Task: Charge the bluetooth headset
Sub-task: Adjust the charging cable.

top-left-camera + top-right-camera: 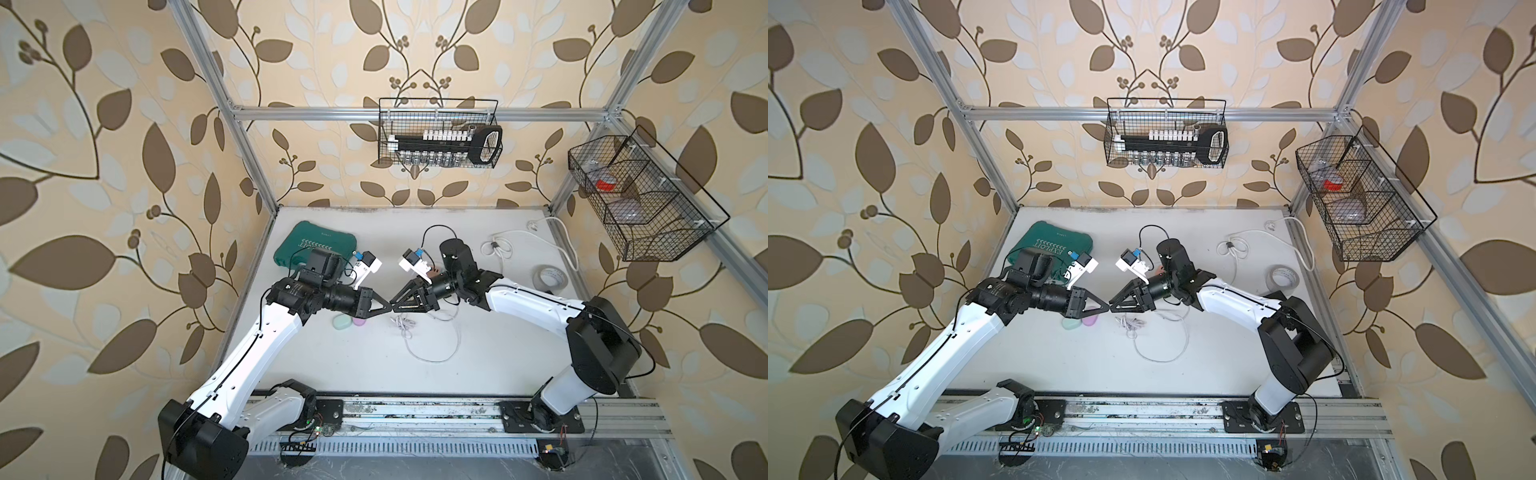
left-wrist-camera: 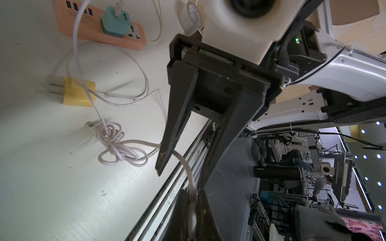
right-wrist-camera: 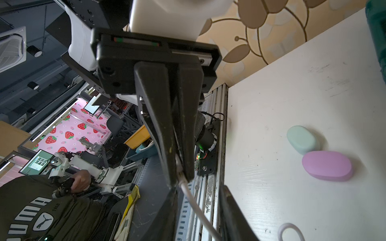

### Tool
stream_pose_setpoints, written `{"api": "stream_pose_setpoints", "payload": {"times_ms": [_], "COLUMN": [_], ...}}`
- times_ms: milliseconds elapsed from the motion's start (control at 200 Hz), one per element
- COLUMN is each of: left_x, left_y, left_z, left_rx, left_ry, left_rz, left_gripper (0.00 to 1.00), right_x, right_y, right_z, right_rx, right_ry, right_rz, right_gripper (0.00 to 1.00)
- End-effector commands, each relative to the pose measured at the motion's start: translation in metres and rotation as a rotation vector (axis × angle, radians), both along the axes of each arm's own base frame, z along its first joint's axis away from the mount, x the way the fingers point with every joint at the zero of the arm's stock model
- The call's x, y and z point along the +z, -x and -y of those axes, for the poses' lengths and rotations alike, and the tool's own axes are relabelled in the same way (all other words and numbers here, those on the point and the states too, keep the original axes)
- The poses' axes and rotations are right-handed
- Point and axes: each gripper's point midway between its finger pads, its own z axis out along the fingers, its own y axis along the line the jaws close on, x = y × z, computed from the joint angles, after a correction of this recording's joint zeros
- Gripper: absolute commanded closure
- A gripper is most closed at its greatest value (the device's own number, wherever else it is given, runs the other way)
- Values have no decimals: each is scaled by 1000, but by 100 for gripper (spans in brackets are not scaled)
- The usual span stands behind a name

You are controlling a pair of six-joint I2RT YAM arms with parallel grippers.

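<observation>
Two grippers meet tip to tip above the middle of the tabletop [image 1: 332, 374]. The left gripper [image 3: 179, 175] is clamped tight on the end of a white cable [image 2: 117, 143], which leaves its fingertips and hangs away. The right gripper [image 2: 179, 176] stands partly open. Its two fingers [image 2: 177, 116] are apart, and the cable passes through the gap between them without being pinched.

The rest of the cable lies in a tied bundle on the tabletop just below the right gripper, with a loose loop trailing toward the near edge.

Two small oval cases lie left of the tabletop's middle, beneath the left gripper. One is a green case [image 3: 302, 139] and the other a pink case [image 3: 328, 164]; they sit right against each other with both lids closed. Neither gripper touches them.

The left wrist view shows an orange power strip [image 2: 133, 39] with a teal adapter [image 2: 116, 23] plugged into it. A white cord runs from that adapter across a yellow charger [image 2: 79, 94], which lies flat with its prongs free.

A dark green tool case [image 1: 316, 249] sits in the far left corner. A roll of tape [image 1: 549, 277] lies near the right edge.
</observation>
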Motion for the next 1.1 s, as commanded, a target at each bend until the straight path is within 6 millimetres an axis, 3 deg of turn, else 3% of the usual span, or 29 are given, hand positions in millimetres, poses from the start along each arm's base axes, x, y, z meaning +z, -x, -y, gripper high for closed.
{"api": "stream_pose_setpoints", "payload": {"times_ms": [0,315,515,730,920,1095], "left_x": [20,17,16,18,18,18], "left_y": [-2,-3,-4,-4,-5,-8], "left_z": [1,1,2,1,-3,-10], "left_rx": [-17,-17,-19,-11,21,71], "left_ry": [33,31,35,33,18,-4], "left_rz": [85,75,71,76,97,120], "left_gripper": [100,100,100,84,47,49], "right_x": [2,18,16,15,14,16], "right_y": [1,-3,-1,2,-4,-10], "right_z": [5,8,6,2,2,5], "right_rx": [-1,-20,-10,-5,-45,-102], "right_ry": [-21,-43,-37,-29,-27,-36], "right_rz": [-12,6,-1,1,1,17], "right_gripper": [70,89,92,100,100,100]}}
